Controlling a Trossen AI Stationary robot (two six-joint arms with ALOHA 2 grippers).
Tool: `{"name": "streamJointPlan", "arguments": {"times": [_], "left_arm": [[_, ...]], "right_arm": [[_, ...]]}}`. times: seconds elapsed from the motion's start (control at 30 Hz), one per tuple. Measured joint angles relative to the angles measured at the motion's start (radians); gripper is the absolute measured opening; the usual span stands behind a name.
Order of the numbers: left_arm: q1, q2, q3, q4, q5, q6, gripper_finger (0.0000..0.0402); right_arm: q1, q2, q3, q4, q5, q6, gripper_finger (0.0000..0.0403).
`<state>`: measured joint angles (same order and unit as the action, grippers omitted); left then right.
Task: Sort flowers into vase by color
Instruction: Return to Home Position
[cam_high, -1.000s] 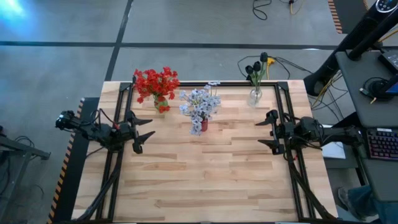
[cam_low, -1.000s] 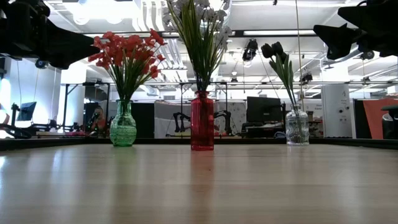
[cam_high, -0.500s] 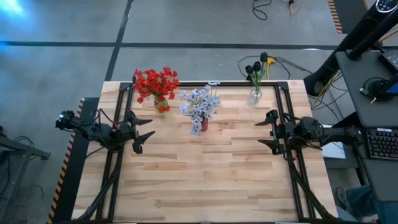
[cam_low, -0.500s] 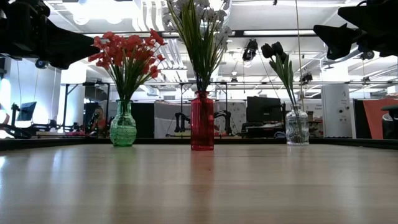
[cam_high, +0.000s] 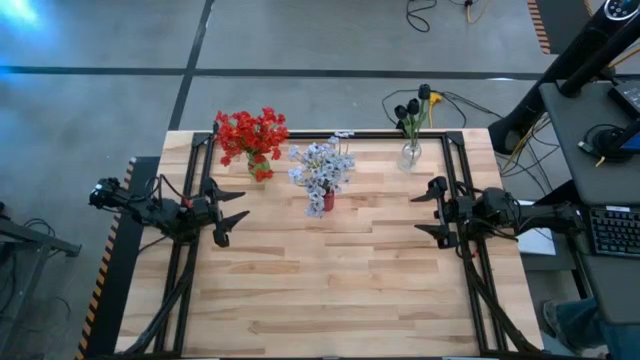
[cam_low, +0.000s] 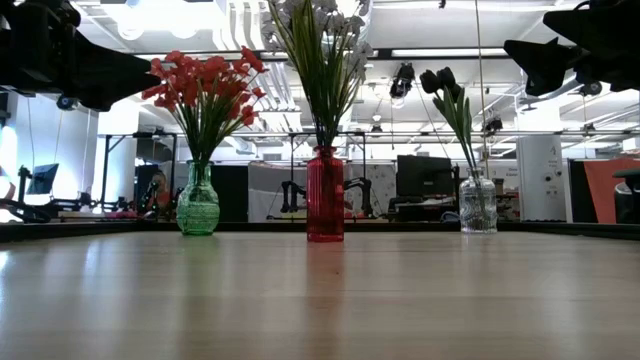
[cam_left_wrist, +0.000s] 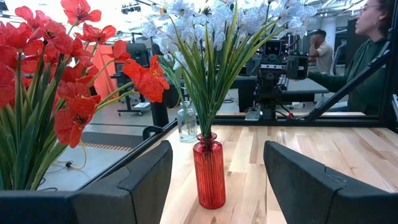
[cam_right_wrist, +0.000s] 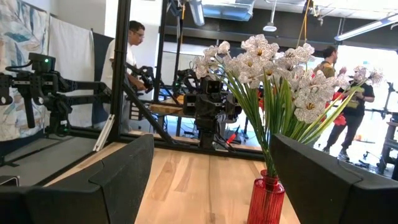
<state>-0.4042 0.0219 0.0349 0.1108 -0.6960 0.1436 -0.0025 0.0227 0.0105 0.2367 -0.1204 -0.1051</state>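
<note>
Red flowers (cam_high: 251, 132) stand in a green vase (cam_low: 198, 203) at the table's far left. Pale blue-white flowers (cam_high: 321, 165) stand in a red vase (cam_low: 324, 195) near the far middle. Dark-budded flowers (cam_high: 413, 106) stand in a clear vase (cam_low: 478, 205) at the far right. Each vase rests upright on its base. My left gripper (cam_high: 233, 214) hangs open at the left edge, above the table, pointing toward the red vase (cam_left_wrist: 209, 172). My right gripper (cam_high: 431, 212) hangs open at the right edge, apart from every vase.
A black frame (cam_high: 200, 160) runs along the table's left, far and right edges. The wooden tabletop (cam_high: 340, 280) spreads out between the arms and the near edge. People (cam_right_wrist: 127, 56) stand in the room beyond the table. A desk with a keyboard (cam_high: 612, 232) is at the right.
</note>
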Motion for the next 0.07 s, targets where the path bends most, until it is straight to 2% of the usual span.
{"name": "streamJointPlan", "arguments": {"times": [0.07], "left_arm": [[0.0,0.0,0.0,0.0,0.0,0.0,0.0236]], "right_arm": [[0.0,0.0,0.0,0.0,0.0,0.0,0.0315]]}}
